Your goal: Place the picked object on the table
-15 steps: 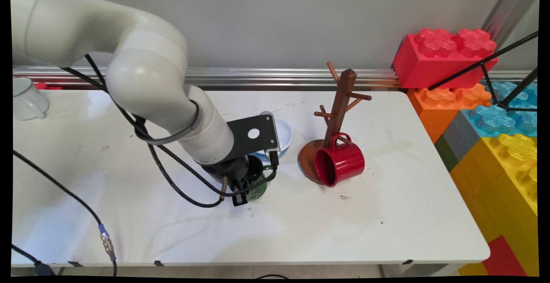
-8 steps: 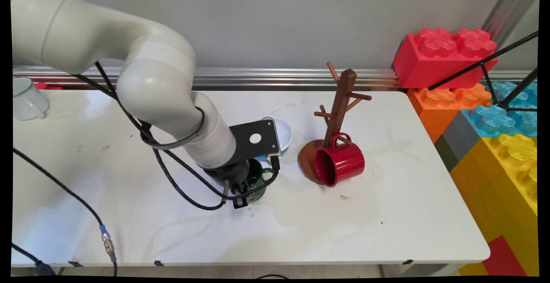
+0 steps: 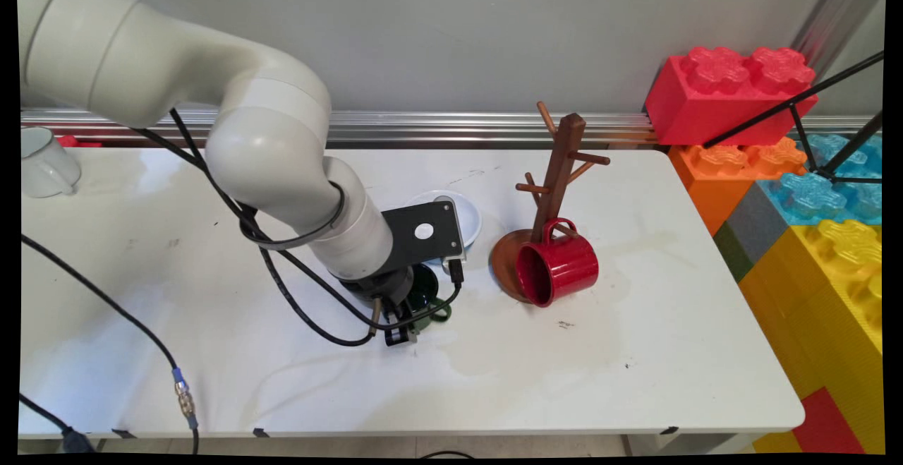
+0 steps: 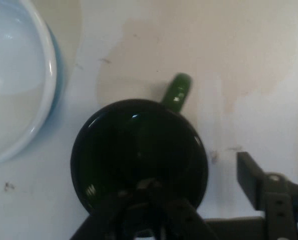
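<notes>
Over the green mug

My gripper (image 4: 194,200) straddles the mug's (image 4: 138,150) rim, jaws wide apart, with the white bowl (image 4: 18,80) close beside.

Looked like a robotics lab bench: bare white table (image 3: 635,352) against a plain wall with an aluminium rail (image 3: 437,126), loose black cables (image 3: 106,310) trailing over it, oversized toy building blocks (image 3: 790,168) stacked at its right end, tripod legs (image 3: 832,126) in front of them.
</notes>
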You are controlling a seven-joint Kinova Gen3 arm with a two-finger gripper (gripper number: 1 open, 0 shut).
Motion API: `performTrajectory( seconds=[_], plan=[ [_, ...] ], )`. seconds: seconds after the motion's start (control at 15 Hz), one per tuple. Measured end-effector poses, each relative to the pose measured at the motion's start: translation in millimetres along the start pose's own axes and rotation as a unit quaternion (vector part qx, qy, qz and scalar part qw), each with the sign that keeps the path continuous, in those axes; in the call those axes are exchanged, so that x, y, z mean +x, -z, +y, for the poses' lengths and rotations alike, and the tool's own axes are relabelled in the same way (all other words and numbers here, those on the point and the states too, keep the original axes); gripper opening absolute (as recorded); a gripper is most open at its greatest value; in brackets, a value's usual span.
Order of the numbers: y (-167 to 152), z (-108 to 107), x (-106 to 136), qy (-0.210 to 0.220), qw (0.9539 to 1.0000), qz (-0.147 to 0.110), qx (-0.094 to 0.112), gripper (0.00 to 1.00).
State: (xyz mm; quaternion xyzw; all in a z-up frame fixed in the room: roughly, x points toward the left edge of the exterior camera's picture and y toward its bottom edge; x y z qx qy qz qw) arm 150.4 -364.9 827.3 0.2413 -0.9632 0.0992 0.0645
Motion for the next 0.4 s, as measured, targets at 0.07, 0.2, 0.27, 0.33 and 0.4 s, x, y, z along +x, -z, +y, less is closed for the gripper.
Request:
performTrajectory(
  seconds=[0.07,0.2,0.27,0.33,0.4],
  plan=[
    [-0.4,-0.1,0.1,0.001,1.0,0.0,0.0,1.0],
    [-0.7,-0.1,0.6,0.004,1.0,0.002,-0.002,1.0],
    [-0.5,-0.3,1.2,0.007,1.0,0.003,-0.003,1.0],
    [0.4,-0.8,2.0,0.01,0.9999,0.005,-0.005,1.0],
    [2.6,-2.1,3.2,0.014,0.9998,0.01,-0.006,1.0]
  ],
)
